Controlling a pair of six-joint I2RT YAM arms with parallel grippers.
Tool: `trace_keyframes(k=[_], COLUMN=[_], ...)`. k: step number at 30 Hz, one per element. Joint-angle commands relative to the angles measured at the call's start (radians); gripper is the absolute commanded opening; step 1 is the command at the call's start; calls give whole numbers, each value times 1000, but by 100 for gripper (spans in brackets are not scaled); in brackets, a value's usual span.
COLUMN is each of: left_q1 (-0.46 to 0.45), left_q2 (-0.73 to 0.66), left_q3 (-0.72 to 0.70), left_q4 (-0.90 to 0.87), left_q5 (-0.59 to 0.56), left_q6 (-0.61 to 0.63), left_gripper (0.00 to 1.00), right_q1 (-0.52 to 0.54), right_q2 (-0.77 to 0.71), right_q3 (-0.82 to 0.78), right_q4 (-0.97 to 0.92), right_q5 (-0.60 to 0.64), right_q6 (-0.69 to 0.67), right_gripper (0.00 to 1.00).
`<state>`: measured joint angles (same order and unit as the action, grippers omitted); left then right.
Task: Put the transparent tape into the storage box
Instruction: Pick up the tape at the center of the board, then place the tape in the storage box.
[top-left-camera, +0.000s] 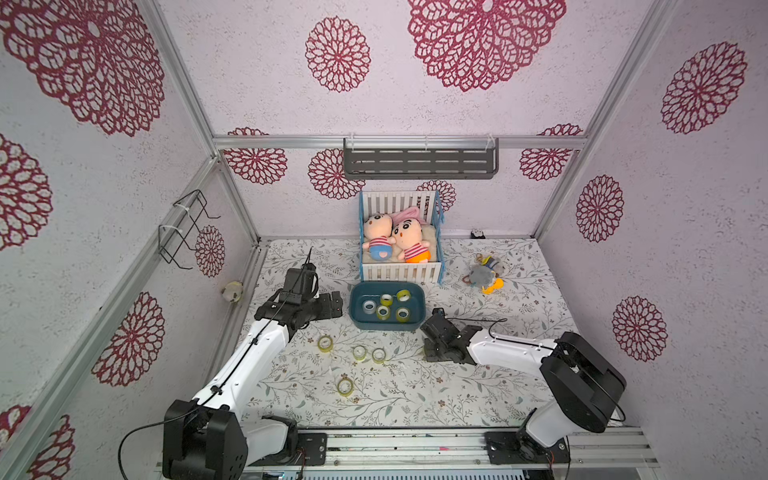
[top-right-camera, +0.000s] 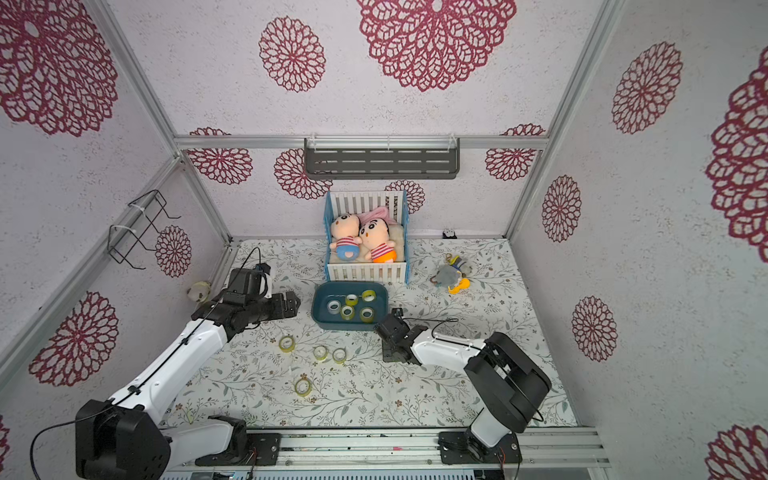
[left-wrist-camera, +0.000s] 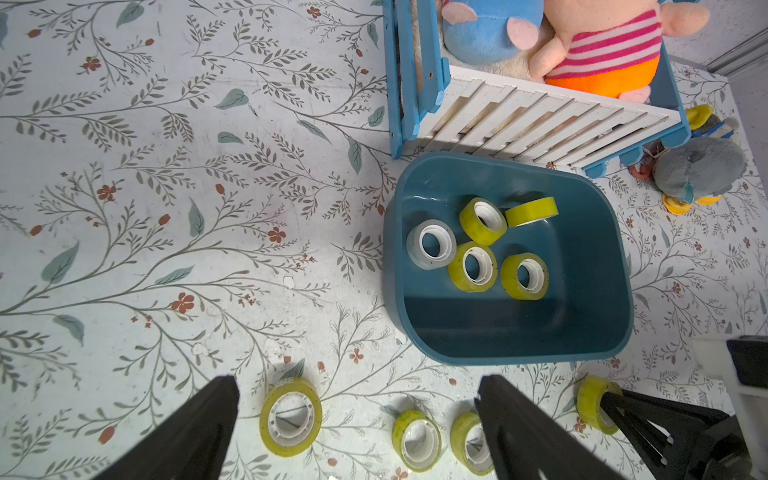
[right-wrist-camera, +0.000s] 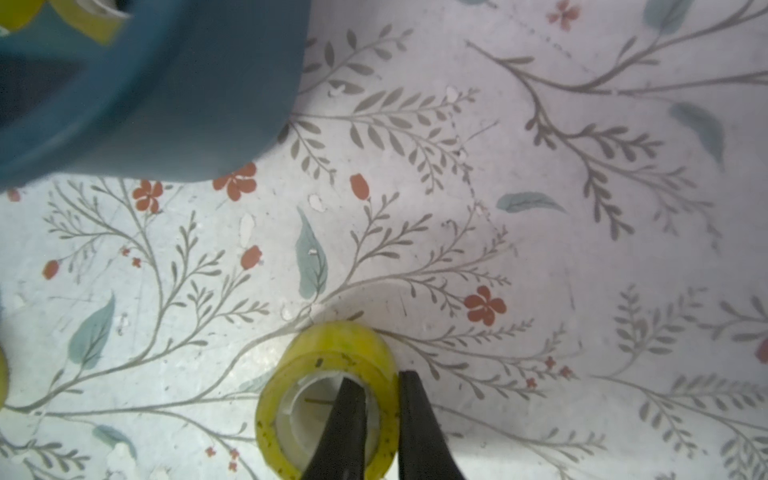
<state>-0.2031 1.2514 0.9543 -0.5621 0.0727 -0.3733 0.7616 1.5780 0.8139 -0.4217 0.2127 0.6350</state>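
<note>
Five tape rolls (left-wrist-camera: 473, 266) lie in the storage box (top-left-camera: 386, 325), on the desk (top-left-camera: 457, 386) just in front of the toy crib (top-left-camera: 401, 272). Right hand (right-wrist-camera: 378, 380) pinches the wall of a yellow roll (right-wrist-camera: 332, 345) near the box. Left hand (left-wrist-camera: 357, 380) is spread wide above the desk.

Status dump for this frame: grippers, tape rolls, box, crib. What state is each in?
left gripper: open, holding nothing.
right gripper: shut on the held roll.
held roll: wall pinched, one finger in its core.
storage box: upright, five tape rolls inside.
loose rolls: four on the table, outside the box.
toy crib: upright, two plush dolls inside.
</note>
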Motion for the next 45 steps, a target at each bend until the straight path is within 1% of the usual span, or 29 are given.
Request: trace_keyframes(k=[1,6,8,11,13,16,20,24,27,30,31,32,33,34,35,36,38,40,42,45], left_q1=[1,1,1,1,1,2,1,1,-1,0,1,2,2,2,2,-1,-26,-62,-89,-93], left_q2=[3,-8,-18,-50,-74,-109,-124,-64,3,52,58,60,58,54,51,48,34,16,-7,-58], left_q3=[-2,-3,-5,-22,-35,-47,-71,-49,-16,17,21,23,22,19,15,14,9,0,-2,-1], left_q4=[2,3,5,28,46,59,97,80,45,4,-2,-6,-4,-3,2,3,9,14,3,-25], left_q5=[-2,-10,7,22,7,0,50,122,170,151,143,136,132,129,125,129,157,153,127,91], left_q6=[7,8,11,11,13,16,4,4,-2,-1,-3,-2,-2,-6,-11,-14,-17,-12,-6,1], left_gripper=[97,97,97,97,97,97,97,97,97,97,97,97,97,97,97,97,97,97,97,97], right_q1=[-4,-4,-5,-15,-29,-36,-38,-39,-43,-44,-44,-44,-44,-44,-44,-44,-44,-44,-44,-44], right_q2=[-92,-270,-335,-374,-332,-208,17,224,317,381,396,408,415,418,414,405,378,347,312,250], right_q3=[4,10,18,67,133,257,442,621,699,748,755,761,762,758,751,743,727,717,712,704], right_q4=[-41,-15,12,44,33,18,-2,-48,-55,-72,-78,-85,-93,-96,-95,-95,-95,-99,-105,-118], right_q5=[26,24,21,20,4,-25,-75,-58,-68,-96,-102,-106,-101,-97,-94,-90,-72,-50,-36,-32], right_q6=[-20,-34,-44,-61,-78,-117,-150,-148,-142,-138,-137,-135,-129,-124,-123,-123,-124,-132,-141,-145], right_gripper=[0,0,1,1,1,0,0,0,0,0,2,8,20,39,55,63,71,75,76,77])
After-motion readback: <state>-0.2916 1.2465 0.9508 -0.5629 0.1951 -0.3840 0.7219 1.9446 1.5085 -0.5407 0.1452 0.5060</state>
